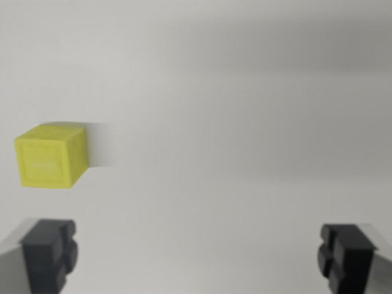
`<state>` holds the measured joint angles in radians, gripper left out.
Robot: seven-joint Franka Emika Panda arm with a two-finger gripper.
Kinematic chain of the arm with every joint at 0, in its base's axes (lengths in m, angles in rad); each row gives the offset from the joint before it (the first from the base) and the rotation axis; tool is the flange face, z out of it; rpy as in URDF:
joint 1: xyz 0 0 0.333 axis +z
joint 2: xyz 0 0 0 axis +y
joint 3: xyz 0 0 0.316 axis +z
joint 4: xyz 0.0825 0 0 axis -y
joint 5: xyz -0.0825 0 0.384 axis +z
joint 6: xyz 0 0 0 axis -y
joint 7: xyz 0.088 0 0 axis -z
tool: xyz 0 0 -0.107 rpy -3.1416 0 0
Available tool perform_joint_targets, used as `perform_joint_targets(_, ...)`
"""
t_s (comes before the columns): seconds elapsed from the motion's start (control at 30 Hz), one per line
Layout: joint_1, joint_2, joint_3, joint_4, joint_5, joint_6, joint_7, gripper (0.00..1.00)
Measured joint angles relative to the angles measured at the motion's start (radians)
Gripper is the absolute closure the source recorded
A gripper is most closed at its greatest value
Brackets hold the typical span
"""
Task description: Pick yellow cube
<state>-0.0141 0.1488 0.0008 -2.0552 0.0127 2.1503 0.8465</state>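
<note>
Small yellow plastic cube (51, 155) sits mid-left of frame on the plain white bench (245, 122). Tool (197, 257) fingers wide apart, bottom corners, nothing between them. Cube looks light, rigid, maybe slick; pinch two opposite flat faces, centred.

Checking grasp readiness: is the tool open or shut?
Open. The tool has its fingers far apart at the bottom corners, nothing between them; the yellow cube sits beyond.

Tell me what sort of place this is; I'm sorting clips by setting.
Probably a lab test bench, though little shows: a bare pale tabletop, one yellow cube lying on it, and a gripper with its dark jaws spread wide in the foreground.
</note>
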Motion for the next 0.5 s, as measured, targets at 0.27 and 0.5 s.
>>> perform_joint_targets(0.27,0.02,0.005,0.0,-0.031,0.001,0.04,0.021,0.0)
perform_joint_targets(0.5,0.039,0.012,0.0,-0.056,0.001,0.075,0.041,0.0)
